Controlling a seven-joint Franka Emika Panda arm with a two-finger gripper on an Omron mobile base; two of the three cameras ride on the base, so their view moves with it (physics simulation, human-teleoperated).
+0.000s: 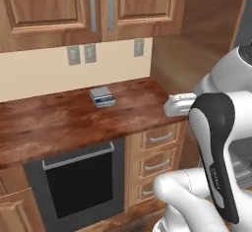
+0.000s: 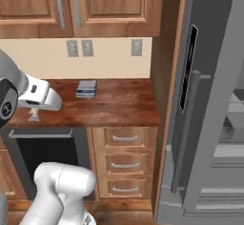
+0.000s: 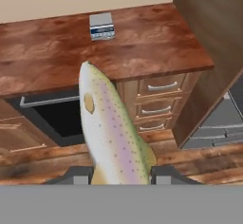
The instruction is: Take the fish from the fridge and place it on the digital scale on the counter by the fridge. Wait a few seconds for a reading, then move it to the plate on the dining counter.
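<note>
My gripper is shut on the fish, a pale speckled body with a pinkish stripe that sticks out forward between the two fingertips. It hangs in the air in front of the counter, above the floor and higher than the worktop. The digital scale sits bare near the back wall of the counter, well ahead of the fish; it is also the small box, the scale. The fridge stands at the right with a door swung open. The plate and dining counter are out of view.
A black-fronted oven sits under the counter, with a stack of drawers beside it. Upper cabinets hang over the worktop. A tall wood side panel separates the counter from the fridge. My own arm fills the right foreground.
</note>
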